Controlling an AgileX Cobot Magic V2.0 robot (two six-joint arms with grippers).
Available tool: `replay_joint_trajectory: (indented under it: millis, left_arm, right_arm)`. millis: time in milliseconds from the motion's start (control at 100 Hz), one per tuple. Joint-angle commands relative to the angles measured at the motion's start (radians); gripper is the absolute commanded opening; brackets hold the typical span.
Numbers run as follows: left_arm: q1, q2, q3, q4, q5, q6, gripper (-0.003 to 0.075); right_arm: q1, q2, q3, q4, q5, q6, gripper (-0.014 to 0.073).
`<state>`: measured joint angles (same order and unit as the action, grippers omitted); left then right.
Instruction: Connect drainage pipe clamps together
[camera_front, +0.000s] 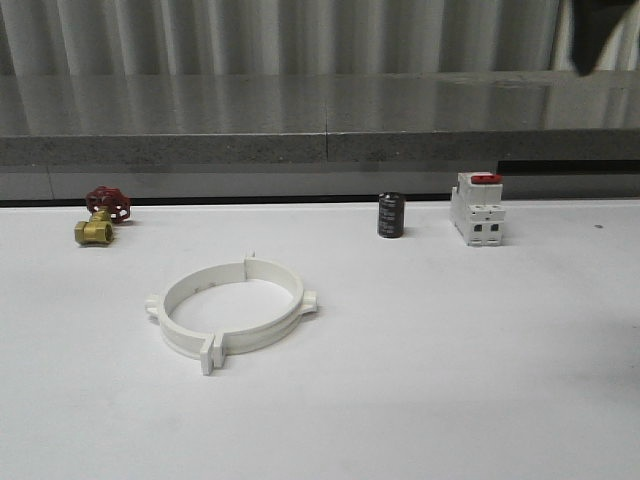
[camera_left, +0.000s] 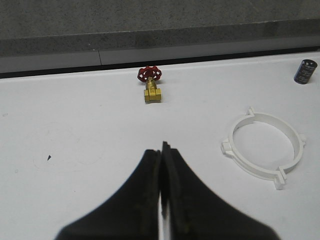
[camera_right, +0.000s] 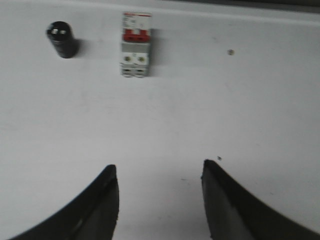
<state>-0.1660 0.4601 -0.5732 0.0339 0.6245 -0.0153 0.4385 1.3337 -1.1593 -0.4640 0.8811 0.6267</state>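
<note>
The two white drainage pipe clamps (camera_front: 232, 311) lie flat on the white table, joined end to end into one ring with small tabs sticking out at its sides. The left wrist view has the same ring (camera_left: 265, 145) off to one side of my left gripper (camera_left: 162, 148), whose black fingers are pressed together with nothing between them. My right gripper (camera_right: 159, 169) is open above bare table, nothing between its fingers, well away from the ring.
A brass valve with a red handwheel (camera_front: 100, 214) sits at the back left. A black cylinder (camera_front: 391, 215) and a white breaker with a red top (camera_front: 477, 208) stand at the back right. A grey ledge (camera_front: 320, 150) runs behind the table.
</note>
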Motion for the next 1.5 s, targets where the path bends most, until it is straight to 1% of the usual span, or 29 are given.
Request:
replay_joint_trajectory:
  millis: [0, 110, 260, 330, 400, 470, 540, 610, 660, 680, 720, 1390, 1430, 1490]
  left_arm:
    - [0.003, 0.004, -0.027, -0.003, -0.07, -0.002, -0.0021]
    - [0.003, 0.004, -0.027, -0.003, -0.07, -0.002, -0.0021]
    - [0.003, 0.004, -0.027, -0.003, -0.07, -0.002, -0.0021]
    - [0.003, 0.004, -0.027, -0.003, -0.07, -0.002, -0.0021]
    - [0.003, 0.004, -0.027, -0.003, -0.07, -0.002, -0.0021]
    - [0.003, 0.004, -0.027, -0.003, -0.07, -0.002, -0.0021]
    - [0.003, 0.004, -0.027, -0.003, -0.07, -0.002, -0.0021]
    - [0.003, 0.004, -0.027, -0.003, -0.07, -0.002, -0.0021]
    - [0.003, 0.004, -0.027, -0.003, -0.07, -0.002, -0.0021]
    - [0.003, 0.004, -0.027, -0.003, -0.07, -0.002, -0.0021]
    - [0.003, 0.004, -0.027, -0.003, -0.07, -0.002, -0.0021]
    - [0.003, 0.004, -0.027, -0.003, -0.07, -0.002, -0.0021]
    - [0.003, 0.004, -0.027, -0.003, -0.07, -0.002, -0.0021]
    - [0.003, 0.004, -0.027, -0.003, -0.07, -0.002, -0.0021]
  right_arm:
    - [-0.062, -0.156, 0.059, -0.036, -0.046, -0.029, 0.0395]
    - [-0.116, -0.308, 0.153, -0.026, -0.044, -0.032, 0.0395]
    - [-0.12, -0.532, 0.278, -0.01, -0.028, -0.039, 0.0393]
    - [-0.12, -0.624, 0.327, 0.007, -0.012, -0.039, 0.0372]
    - [-0.12, -0.712, 0.369, 0.019, 0.009, -0.04, 0.0318]
    - [-0.12, -0.782, 0.404, 0.02, 0.031, -0.04, 0.0238]
    - [-0.12, -0.828, 0.426, 0.019, 0.051, -0.042, 0.0135]
    - [-0.12, -0.854, 0.444, 0.018, 0.058, -0.047, 0.0006]
    - [-0.12, -0.86, 0.453, 0.011, 0.056, -0.052, -0.0063]
    - [-0.12, -0.861, 0.454, 0.01, 0.055, -0.057, -0.0076]
    - [-0.12, -0.86, 0.458, 0.007, 0.053, -0.062, -0.0062]
    - [-0.12, -0.86, 0.463, 0.006, 0.065, -0.063, -0.0068]
    - [-0.12, -0.86, 0.467, -0.008, 0.065, -0.063, -0.0068]
    - [-0.123, -0.863, 0.471, -0.009, 0.048, -0.063, -0.0068]
